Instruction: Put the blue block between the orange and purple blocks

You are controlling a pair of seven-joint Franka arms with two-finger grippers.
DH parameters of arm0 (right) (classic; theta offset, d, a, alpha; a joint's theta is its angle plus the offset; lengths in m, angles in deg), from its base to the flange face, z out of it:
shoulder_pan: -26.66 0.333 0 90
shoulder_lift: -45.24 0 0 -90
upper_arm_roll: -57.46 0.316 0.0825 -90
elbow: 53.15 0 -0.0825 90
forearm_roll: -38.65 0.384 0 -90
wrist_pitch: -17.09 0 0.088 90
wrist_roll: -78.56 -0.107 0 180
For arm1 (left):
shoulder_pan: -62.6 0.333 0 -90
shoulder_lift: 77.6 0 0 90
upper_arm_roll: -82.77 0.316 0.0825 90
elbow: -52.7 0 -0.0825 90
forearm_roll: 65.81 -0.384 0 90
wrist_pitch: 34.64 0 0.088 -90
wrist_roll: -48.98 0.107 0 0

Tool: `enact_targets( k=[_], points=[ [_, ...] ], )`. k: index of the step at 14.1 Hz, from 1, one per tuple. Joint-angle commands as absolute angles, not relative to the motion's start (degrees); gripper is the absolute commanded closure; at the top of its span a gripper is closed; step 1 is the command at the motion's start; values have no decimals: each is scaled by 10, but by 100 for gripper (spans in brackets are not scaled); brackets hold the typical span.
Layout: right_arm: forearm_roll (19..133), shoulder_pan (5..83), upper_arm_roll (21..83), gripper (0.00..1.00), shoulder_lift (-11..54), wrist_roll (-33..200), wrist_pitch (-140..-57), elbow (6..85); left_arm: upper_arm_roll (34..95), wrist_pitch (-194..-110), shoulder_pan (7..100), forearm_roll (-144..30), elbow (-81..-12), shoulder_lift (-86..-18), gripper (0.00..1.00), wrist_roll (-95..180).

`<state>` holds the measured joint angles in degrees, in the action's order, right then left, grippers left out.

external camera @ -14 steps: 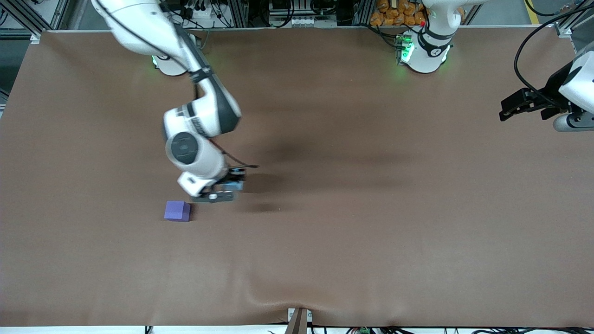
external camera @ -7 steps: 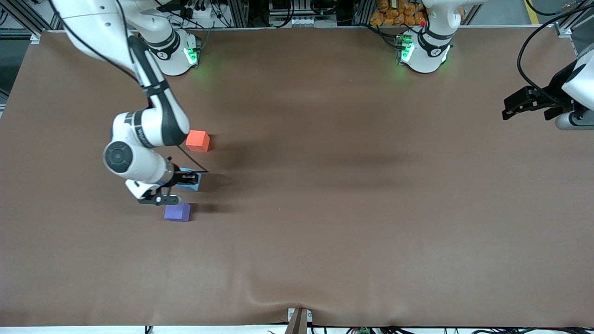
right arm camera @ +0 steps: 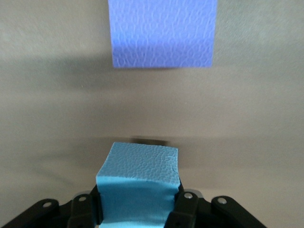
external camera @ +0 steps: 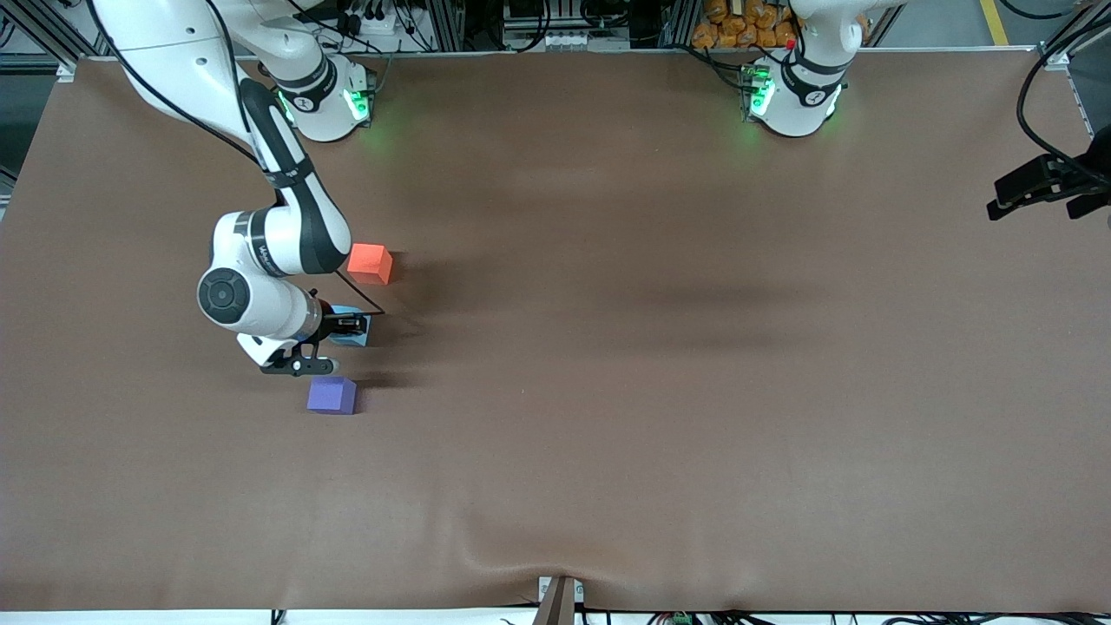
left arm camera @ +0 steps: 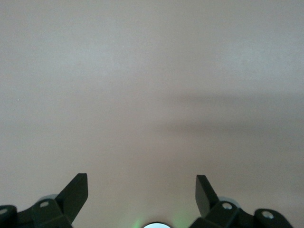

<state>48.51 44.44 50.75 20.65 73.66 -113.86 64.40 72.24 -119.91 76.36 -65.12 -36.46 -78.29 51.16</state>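
The orange block (external camera: 370,263) and the purple block (external camera: 331,395) sit on the brown table, the purple one nearer the front camera. My right gripper (external camera: 349,328) is shut on the blue block (external camera: 356,331) and holds it low over the gap between them. In the right wrist view the blue block (right arm camera: 140,178) is squeezed between the fingers of the right gripper (right arm camera: 139,204), with the purple block (right arm camera: 161,33) ahead of it. My left gripper (external camera: 1011,196) waits open and empty at the left arm's end of the table; it also shows in the left wrist view (left arm camera: 141,190).
The brown table cover (external camera: 660,391) has a low wrinkle near its front edge. A small bracket (external camera: 558,599) sticks up at the middle of the front edge. The two arm bases (external camera: 794,95) stand along the back edge.
My right arm swung toward its own end of the table with the blue block, uncovering the orange block, then shifted slightly away from the purple block. My left gripper drew farther outward.
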Motion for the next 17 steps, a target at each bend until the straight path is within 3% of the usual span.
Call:
enact_targets(
  k=[1,2,3,4,9,14,17],
  points=[
    [481,442,511,59,203,748,-1153,659,719,-1198,777,-657,-362,-780,0,527],
    [481,442,510,45,201,748,-1153,659,719,-1201,783,-657,-362,-782,0,529],
    [481,442,511,13,199,747,-1153,659,719,-1204,786,-656,-364,-785,0,537],
    [481,441,511,0,201,747,-1152,658,719,-1215,787,-655,-367,-787,0,540],
    [481,436,508,0,294,746,-1113,624,719,-1224,786,-658,-368,-788,0,539],
    [435,368,495,0,361,749,-900,461,714,-1224,784,-658,-376,-787,0,526],
    [413,348,495,0,418,750,-829,430,701,-1224,780,-658,-377,-788,0,496]
  ],
)
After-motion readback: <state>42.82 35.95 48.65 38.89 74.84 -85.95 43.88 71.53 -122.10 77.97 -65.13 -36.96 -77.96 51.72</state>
